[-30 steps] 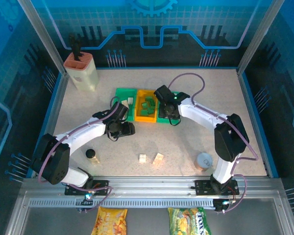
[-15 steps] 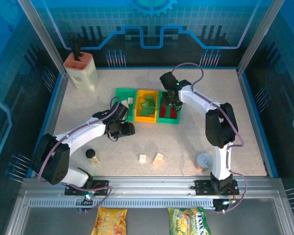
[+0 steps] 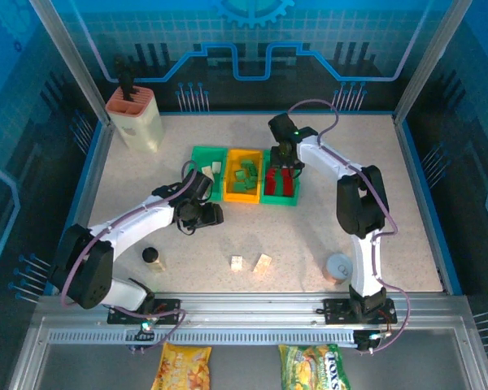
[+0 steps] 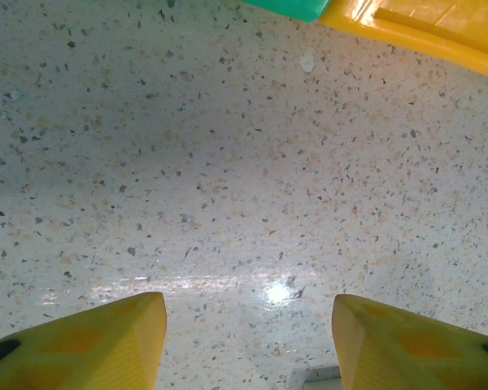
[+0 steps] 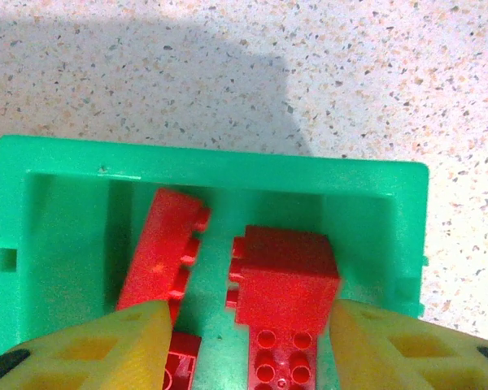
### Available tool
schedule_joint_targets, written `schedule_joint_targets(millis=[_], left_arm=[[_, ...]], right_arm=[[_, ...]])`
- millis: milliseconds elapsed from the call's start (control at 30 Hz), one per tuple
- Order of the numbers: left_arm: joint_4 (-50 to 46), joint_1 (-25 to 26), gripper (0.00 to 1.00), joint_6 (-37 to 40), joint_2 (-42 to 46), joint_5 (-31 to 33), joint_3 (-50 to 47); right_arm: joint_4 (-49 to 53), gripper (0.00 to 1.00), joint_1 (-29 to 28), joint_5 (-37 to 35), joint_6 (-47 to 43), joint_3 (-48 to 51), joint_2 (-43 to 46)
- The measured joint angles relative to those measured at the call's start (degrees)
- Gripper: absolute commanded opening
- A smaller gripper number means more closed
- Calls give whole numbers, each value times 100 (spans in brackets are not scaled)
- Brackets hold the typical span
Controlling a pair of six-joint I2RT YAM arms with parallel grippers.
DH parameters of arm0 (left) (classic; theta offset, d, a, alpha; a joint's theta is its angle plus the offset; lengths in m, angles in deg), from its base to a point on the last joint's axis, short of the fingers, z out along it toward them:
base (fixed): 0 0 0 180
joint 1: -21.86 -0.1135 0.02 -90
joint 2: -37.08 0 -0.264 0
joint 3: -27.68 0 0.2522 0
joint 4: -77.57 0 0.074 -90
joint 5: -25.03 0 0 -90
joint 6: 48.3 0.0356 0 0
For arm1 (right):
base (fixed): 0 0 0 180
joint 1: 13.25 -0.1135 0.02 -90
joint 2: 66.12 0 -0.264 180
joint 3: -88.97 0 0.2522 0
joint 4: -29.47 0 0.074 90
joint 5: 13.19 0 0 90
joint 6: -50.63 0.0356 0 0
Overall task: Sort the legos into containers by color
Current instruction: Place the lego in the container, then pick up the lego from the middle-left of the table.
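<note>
Right tool [image 5: 248, 325], jaws parted and empty, is hovering low over red legos [image 5: 285, 276] in the end container [image 5: 228, 162], risking catching its wall or dragging one out.

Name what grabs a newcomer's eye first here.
The row of three joined bins, green, yellow, green, sits mid-table. The right pincer hangs open over the right green bin, which holds red bricks. Two cream bricks lie loose on the table, nearer the front.
</note>
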Motion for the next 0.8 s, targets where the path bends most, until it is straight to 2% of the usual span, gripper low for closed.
schedule_joint_targets(millis=[367, 800], left_arm=[[0, 116, 57, -107, 46, 0, 0], [-15, 1268, 57, -605, -216, 142, 9]], right_arm=[[11, 58, -2, -87, 2, -7, 59], [-68, 57, -4, -81, 33, 855, 1016]])
